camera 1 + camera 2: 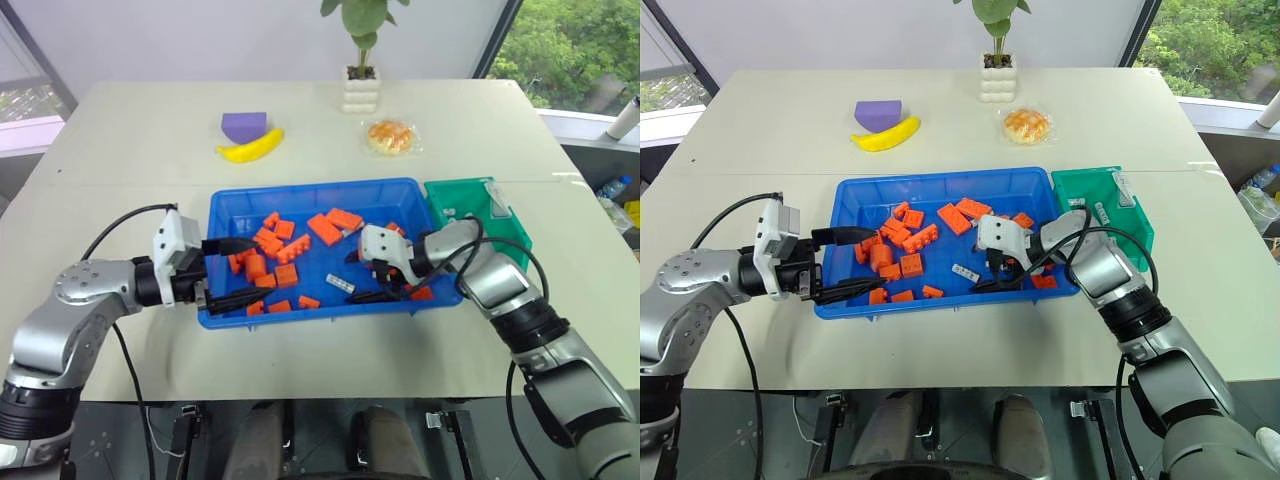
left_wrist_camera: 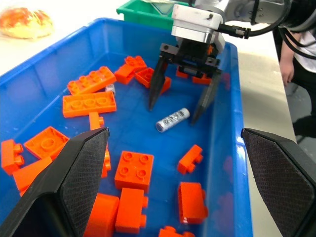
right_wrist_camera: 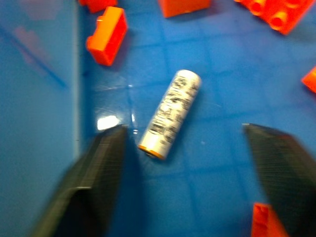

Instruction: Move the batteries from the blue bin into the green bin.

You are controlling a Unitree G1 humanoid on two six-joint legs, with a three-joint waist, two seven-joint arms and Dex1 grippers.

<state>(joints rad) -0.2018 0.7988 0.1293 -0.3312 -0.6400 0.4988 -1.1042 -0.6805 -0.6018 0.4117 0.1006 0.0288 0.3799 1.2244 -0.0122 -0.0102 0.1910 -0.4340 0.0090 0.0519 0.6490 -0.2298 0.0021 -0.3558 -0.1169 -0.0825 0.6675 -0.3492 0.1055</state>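
1. Right gripper [image 2: 181,107] hangs low inside the blue bin [image 1: 225,205], near its right end, fingers spread and straddling a battery [image 3: 170,113]. No contact visible yet; one finger sits just beside the cylinder's near end, the other well off to the far side.
2. That battery lies flat on the bin floor in a bare patch, silvery with dark print and an orange-tipped end. Orange bricks [image 2: 89,103] are scattered around it, none touching it.
3. A second battery [image 2: 109,89] seems to peek out between bricks farther along the bin; too hidden to be sure.
4. Left gripper [image 1: 222,272] is level over the bin's left end, fingers wide apart, holding nothing.
5. Green bin [image 1: 455,205] stands touching the blue bin's right end, close behind the right wrist.
6. Handling, my guess: light, rigid, smooth metal skin, round, so apt to roll or squirt out of the pads. Best taken across the middle of its length, pads square to the long axis, not at the ends.
7. Risk: fingertips scraping the floor and nudging it toward the wall.
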